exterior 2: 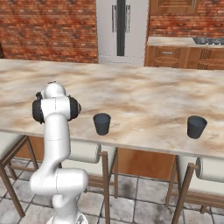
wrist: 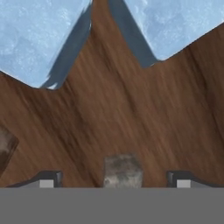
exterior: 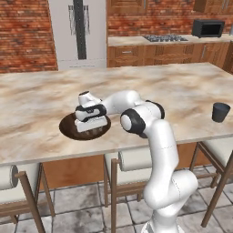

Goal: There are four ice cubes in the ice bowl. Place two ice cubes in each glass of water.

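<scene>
Nowhere readable writing; end effector (wrist: 116, 181) open over ice bowl (wrist: 118, 118).

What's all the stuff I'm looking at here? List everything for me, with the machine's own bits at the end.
ice cubes: two in the hand view, pale blue, lying in the bowl
ice bowl: one, dark brown wood, on the counter near its front edge, under the hand
glasses of water: two, dark grey-blue, upright near the counter's front edge, well apart
counter: one, marbled beige, long
stools: several, wooden with pale seats, under the counter's front
fridge: one, pale grey, at the back wall
microwave: one, black, on the back worktop
hob: one, dark, on the back worktop
arm: one, white with dark joints, bent over the bowl
gripper: one, jaws open, low in the bowl
</scene>
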Tool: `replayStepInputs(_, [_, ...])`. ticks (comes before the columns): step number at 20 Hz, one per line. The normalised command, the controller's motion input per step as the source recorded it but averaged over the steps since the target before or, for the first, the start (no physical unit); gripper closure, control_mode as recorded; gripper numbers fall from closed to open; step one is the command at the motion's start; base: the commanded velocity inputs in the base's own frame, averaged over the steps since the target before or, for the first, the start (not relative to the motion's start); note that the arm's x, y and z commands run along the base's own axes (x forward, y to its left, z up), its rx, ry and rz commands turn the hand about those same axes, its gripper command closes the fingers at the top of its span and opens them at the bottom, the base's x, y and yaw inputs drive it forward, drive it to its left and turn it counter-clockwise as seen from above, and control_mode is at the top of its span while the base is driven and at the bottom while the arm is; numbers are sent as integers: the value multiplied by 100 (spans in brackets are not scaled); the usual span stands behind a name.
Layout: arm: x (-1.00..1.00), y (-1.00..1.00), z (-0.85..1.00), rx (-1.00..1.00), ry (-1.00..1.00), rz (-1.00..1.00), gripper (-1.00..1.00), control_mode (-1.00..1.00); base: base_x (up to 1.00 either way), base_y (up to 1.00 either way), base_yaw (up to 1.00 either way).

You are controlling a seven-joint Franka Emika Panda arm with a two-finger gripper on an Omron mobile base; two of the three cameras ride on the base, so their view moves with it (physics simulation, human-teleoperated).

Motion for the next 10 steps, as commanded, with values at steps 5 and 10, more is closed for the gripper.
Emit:
replayStepInputs(5, [10, -10, -56, 0, 0, -8, -100, -100, 0, 0, 0])
replayStepInputs(10, [5, -12, -52, -1, -3, -4, -100, -100, 0, 0, 0])
